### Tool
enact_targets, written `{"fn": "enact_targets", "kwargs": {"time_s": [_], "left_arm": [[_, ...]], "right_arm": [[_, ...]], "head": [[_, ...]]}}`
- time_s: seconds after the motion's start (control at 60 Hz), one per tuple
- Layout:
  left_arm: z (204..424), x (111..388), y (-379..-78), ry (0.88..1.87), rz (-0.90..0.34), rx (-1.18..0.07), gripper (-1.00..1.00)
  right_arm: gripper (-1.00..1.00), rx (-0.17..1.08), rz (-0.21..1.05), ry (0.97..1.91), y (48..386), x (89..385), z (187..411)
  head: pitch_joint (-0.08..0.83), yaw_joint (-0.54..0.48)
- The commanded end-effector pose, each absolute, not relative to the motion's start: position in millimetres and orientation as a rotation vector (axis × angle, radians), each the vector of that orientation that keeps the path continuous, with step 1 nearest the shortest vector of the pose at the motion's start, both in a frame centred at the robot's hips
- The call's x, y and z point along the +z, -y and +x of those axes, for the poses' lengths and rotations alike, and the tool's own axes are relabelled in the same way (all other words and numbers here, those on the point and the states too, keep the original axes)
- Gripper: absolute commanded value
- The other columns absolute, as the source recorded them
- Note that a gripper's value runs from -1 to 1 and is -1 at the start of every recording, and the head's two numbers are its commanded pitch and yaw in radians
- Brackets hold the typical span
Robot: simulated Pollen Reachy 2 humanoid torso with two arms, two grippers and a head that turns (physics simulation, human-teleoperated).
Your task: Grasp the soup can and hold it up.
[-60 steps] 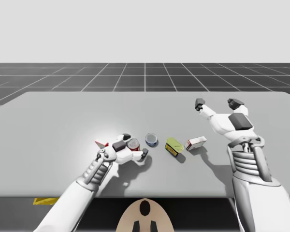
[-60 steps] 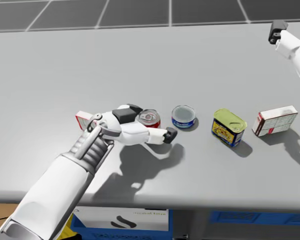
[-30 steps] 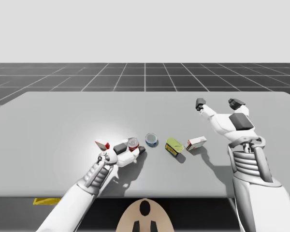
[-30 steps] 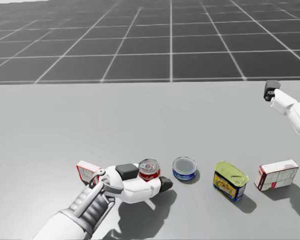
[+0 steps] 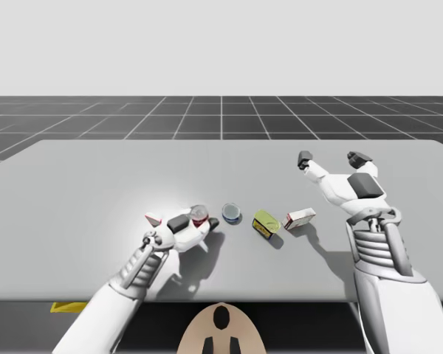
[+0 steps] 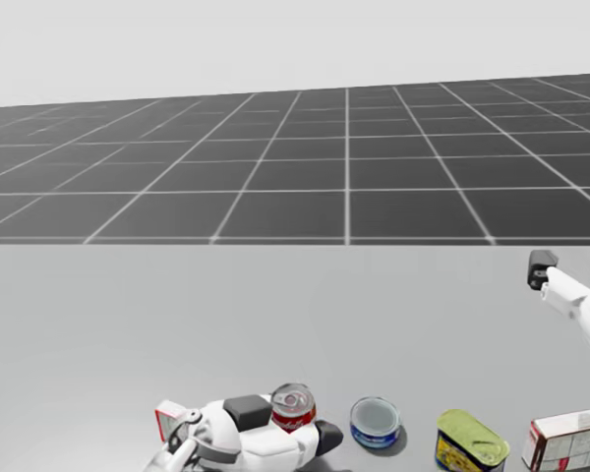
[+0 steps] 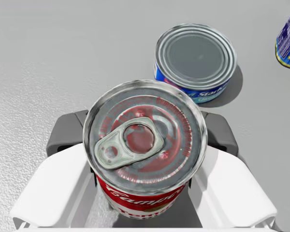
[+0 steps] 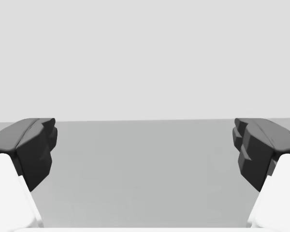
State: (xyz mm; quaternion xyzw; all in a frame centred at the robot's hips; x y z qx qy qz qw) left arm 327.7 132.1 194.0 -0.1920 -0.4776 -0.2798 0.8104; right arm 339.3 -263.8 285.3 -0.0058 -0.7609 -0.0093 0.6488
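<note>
Soup can is clamped upright between both fingers of the left gripper, at 9 o'clock of the blue flat can. Right gripper is spread wide, nothing held.

Likely a simulated test space: bare grey table, gridded floor.

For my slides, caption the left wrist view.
Left hand shut on the soup can, a blue can standing just ahead.

The soup can is red and white, the flat can blue, the table grey
</note>
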Motion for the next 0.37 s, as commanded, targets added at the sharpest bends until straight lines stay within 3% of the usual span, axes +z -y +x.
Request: {"fn": "enact_targets", "kwargs": {"time_s": [0.017,0.167,0.367], "left_arm": [[338,252,-131,1.168,-0.42,-0.587,1.0],[339,303,-130,1.28,-0.403,-0.582,1.0],[338,375,-126,1.472,-0.384,-0.551,1.0]], "right_arm": [[-1.0,-0.023,-0.017,1.727,264,285,340],[-1.0,-0.009,-0.1,1.764,259,282,341],[-1.0,-0.094,-0.054,1.769,256,276,354]], "head": [[0.272,0.12],[0.261,0.13],[0.255,0.13]]}}
